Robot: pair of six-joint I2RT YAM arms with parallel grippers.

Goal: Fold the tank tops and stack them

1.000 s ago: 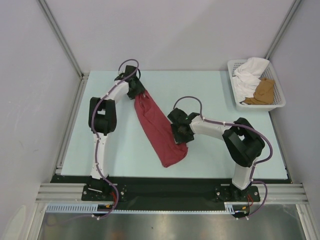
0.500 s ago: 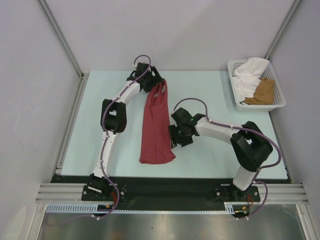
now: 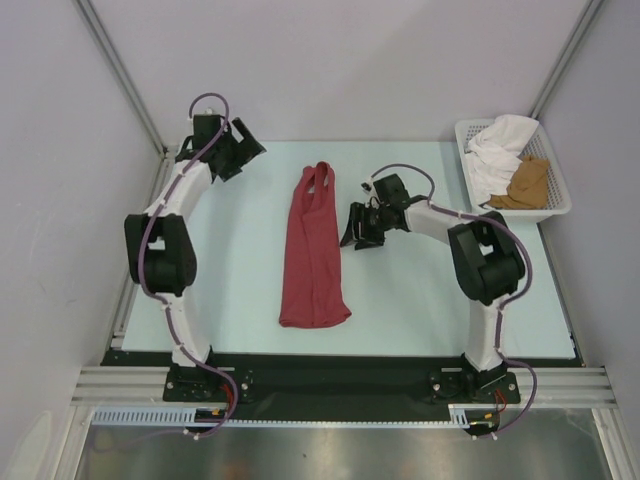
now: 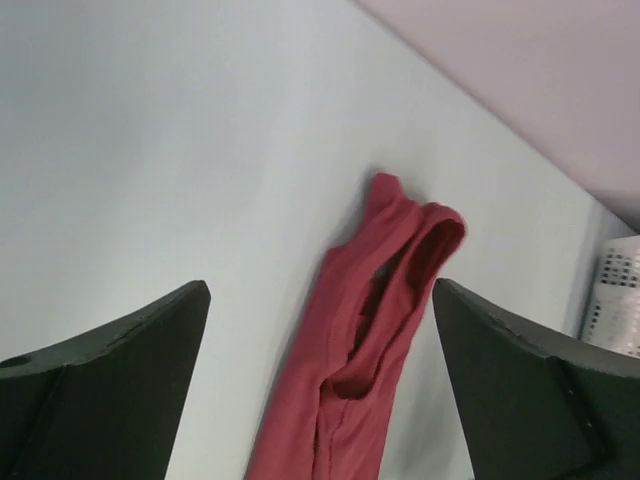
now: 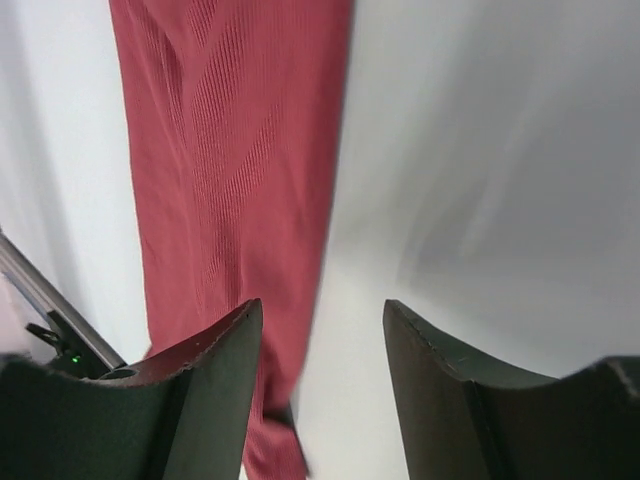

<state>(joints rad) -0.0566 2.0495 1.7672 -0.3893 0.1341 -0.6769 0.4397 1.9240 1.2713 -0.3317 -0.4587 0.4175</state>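
The dark red tank top lies flat on the table as a long narrow strip, straps toward the far side. In the left wrist view its straps and neck opening lie ahead of my left gripper. That gripper stands open near the far left corner, well clear of the cloth. My right gripper is open just right of the strip. From the right wrist, the ribbed red cloth passes beside its left finger, and nothing is between the jaws. The tan-brown tank top lies in the basket.
A white mesh basket sits at the far right corner, holding a white cloth beside the tan-brown top. Its edge shows in the left wrist view. Grey walls close in the table on the left, back and right.
The left gripper opened, let go of the strap end and swung back to the far left corner. The right gripper moved up along the cloth's right side. The red top now lies straight and flat.
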